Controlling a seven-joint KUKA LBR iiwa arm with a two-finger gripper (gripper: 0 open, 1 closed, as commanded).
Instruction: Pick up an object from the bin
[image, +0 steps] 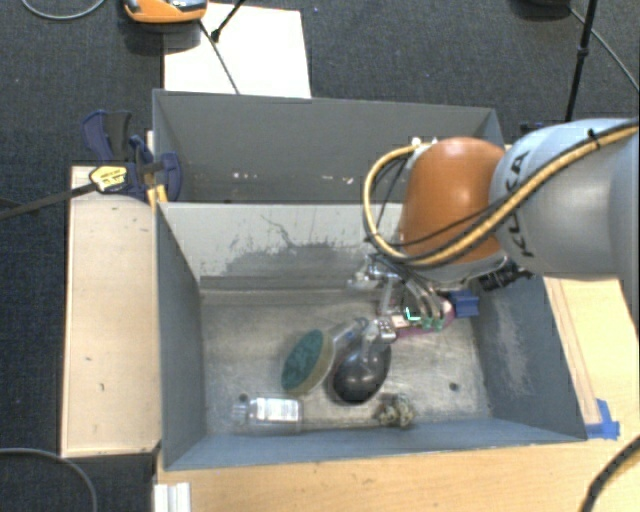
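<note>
Now gripper (383, 328) low over dark bulb (355, 378), glossy, rounded, mid-front of bin (250, 330), just beside green disc (305, 360). Gripper opening: cannot tell; nothing seen held. Bulb likely hard, smooth, slippery, light; take narrower upper end, not belly.

Black lettering (512, 190) on the grey arm (575, 215) link, at the bin's right edge, reads roughly "KUKA", partly crossed by a cable. No other text legible.
</note>
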